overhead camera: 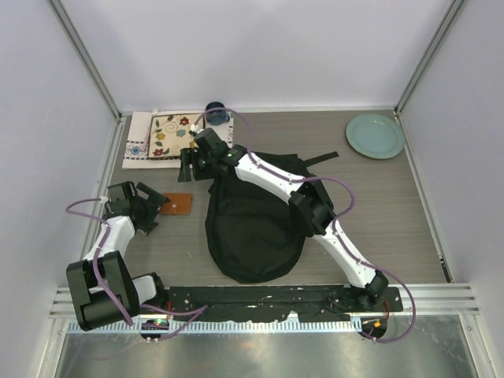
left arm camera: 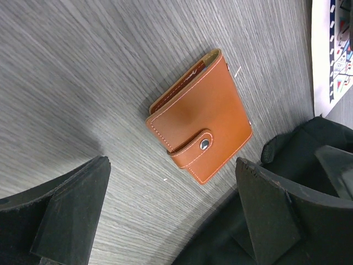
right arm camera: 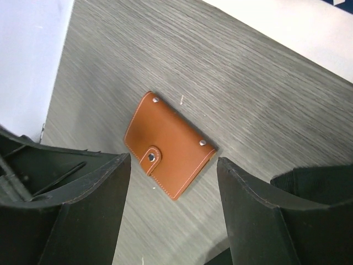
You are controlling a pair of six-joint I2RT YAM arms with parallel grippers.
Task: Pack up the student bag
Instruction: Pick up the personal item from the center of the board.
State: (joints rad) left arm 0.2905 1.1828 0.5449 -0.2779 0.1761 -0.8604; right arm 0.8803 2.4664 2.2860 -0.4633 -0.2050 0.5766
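Tan leather wallet (left arm camera: 201, 132) lies flat on the counter (overhead camera: 394, 205), snap side up. It sits left of the student bag (overhead camera: 252, 236) and apart from it. The bag is slumped in the middle of the counter with my right arm stretched across its top. I can't tell if its mouth is open.

Left pincer (left arm camera: 172, 187) is spread fully apart with nothing in it, looking down at the wallet. Right pincer (right arm camera: 172, 204) is also apart and empty, framing the same wallet from the far side.

My risks from here:
- Both pincers aim at one small thing, so the arms could knock together if both go in.
- The wallet is thin and flat, so fingers may scrape the counter or skid it away rather than pinch it.
- The right arm over the bag could drag the soft fabric and fold the opening shut.
- A corner grip could let the wallet swing and drop short of the bag.
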